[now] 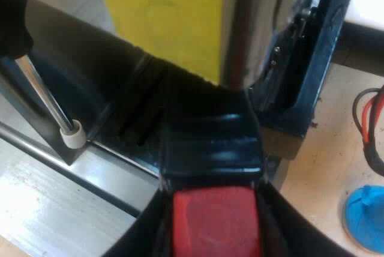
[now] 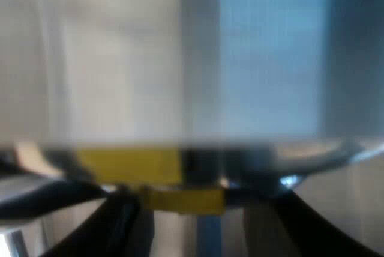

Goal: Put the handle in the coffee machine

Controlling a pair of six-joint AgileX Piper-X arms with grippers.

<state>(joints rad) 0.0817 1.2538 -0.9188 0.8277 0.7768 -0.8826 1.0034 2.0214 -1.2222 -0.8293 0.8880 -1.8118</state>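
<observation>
The holder's dark handle point(image 1: 204, 143) runs from its red end point(image 1: 216, 221) up toward the espresso machine point(image 1: 264, 23), under the machine's yellow front panel point(image 1: 162, 11). My left gripper point(image 1: 213, 215) is shut on the handle at the red end, with a black finger point(image 1: 135, 236) on each side. The holder's metal head is hidden behind the handle. My right gripper point(image 2: 204, 200) hangs very close to a pale metal face of the machine point(image 2: 180, 59). Its fingers point(image 2: 117, 227) stand apart, with a yellow strip point(image 2: 180, 200) just beyond them.
A steam wand point(image 1: 45, 98) with a white tip hangs over the metal drip tray point(image 1: 54, 203) beside the handle. A blue tamper point(image 1: 366, 218) stands on the light tabletop point(image 1: 318, 167) near the machine's dark base.
</observation>
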